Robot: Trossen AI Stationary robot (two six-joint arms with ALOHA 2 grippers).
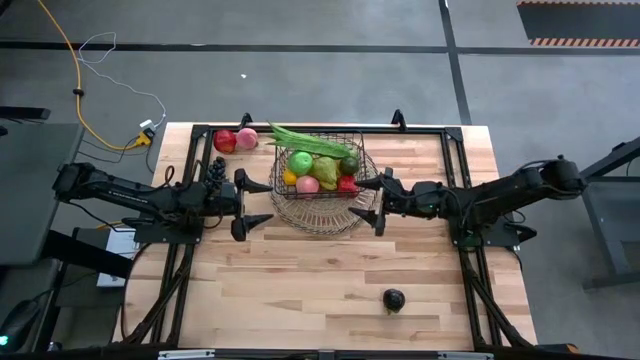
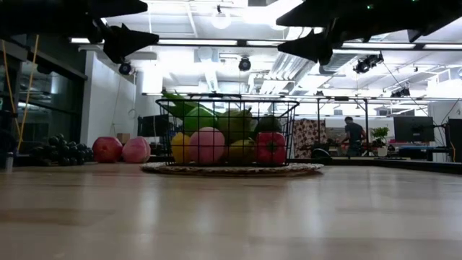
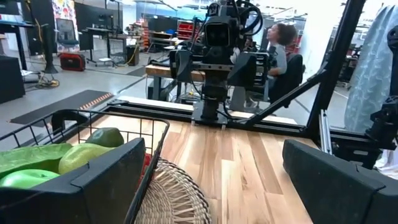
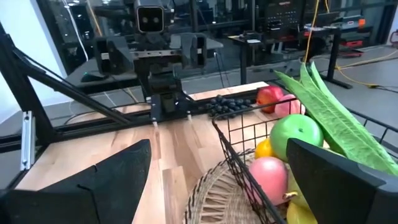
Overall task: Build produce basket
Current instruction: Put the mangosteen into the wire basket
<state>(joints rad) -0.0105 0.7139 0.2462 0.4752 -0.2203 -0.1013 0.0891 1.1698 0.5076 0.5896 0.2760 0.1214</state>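
- Dark wire basket sits mid-table on a woven mat, loaded with produce.
- I see my left gripper spread wide, empty, beside it.
- My right gripper mirrors that, gaping, empty.

2 arms stretched inward above the table, left gripper open, right gripper open

The small dark object near the table's front edge is too small to identify — the basket hides its lower fruit.
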